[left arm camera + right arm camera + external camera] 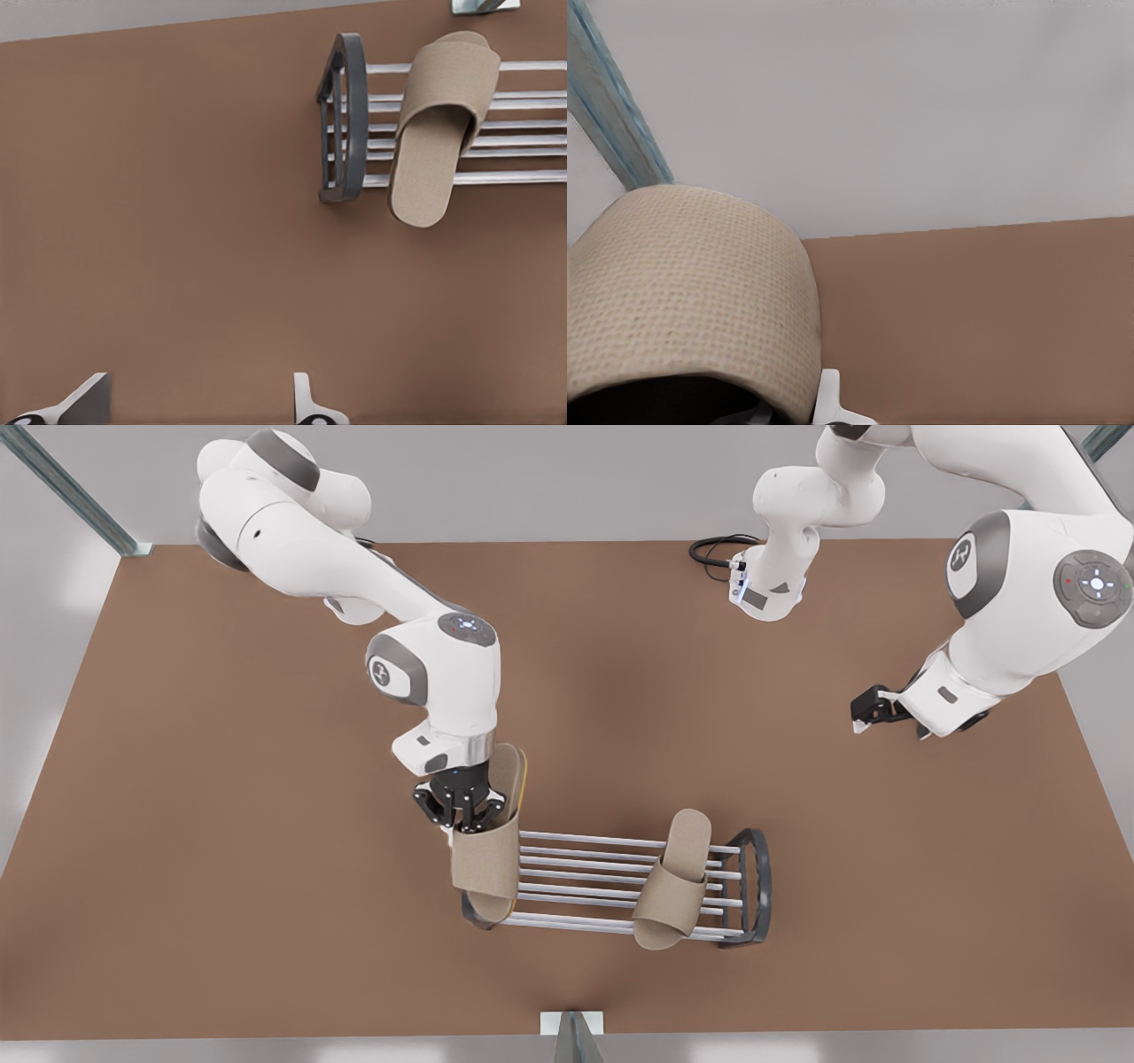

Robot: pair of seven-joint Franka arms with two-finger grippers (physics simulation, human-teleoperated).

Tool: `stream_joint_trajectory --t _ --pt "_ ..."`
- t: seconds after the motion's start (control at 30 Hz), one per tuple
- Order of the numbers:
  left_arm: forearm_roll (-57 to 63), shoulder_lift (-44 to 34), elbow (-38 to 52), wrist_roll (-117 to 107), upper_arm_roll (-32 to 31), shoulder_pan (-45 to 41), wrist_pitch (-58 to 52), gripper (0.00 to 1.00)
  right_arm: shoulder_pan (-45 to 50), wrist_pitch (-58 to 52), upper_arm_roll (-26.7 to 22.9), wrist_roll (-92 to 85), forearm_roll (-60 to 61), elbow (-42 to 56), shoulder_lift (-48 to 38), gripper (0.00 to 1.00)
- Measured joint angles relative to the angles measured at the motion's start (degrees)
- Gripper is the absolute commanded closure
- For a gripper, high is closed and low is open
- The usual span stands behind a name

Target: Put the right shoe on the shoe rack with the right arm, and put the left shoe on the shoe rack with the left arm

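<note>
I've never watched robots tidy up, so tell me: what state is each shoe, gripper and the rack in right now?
Left shoe: lying across the shoe rack, released.
Right shoe: held tilted over the rack's end.
Shoe rack: upright on the table.
Right gripper: shut on the right shoe.
Left gripper: open, away from the rack.

No readable text, labels, numbers on anything.

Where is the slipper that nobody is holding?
The left shoe lies across the shoe rack's bars at the rack's end on the front view's right, beside the dark arched frame, well apart from the open left end effector.
</note>
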Motion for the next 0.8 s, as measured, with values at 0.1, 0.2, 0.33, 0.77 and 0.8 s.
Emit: stream_joint_trajectory --t 0.1,0.2,0.33,0.77,0.8 --pt "0.06 -0.08 -0.08 1.33 -0.04 0.03 0.04 0.0 6.59 1.0 -7.23 3.4 -1.86 2.62 0.12 0.79" --pt "0.09 -0.12 -0.08 2.45 -0.04 0.08 -0.03 0.0 10.83 2.87 -12.39 6.31 -2.9 4.55 0.7 0.79" --pt "0.12 -0.1 -0.07 3.68 -0.05 0.05 -0.11 0.0 18.68 4.88 -19.13 9.88 -3.39 8.6 3.06 0.79" --pt "0.37 0.23 -0.04 6.23 0.04 0.14 -0.34 0.0 29.08 6.68 -29.26 18.29 -3.59 13.18 8.26 0.79" --pt "0.38 0.22 -0.04 6.36 0.04 0.13 -0.32 0.0 29.32 6.71 -29.39 18.75 -3.6 13.07 8.52 0.79"
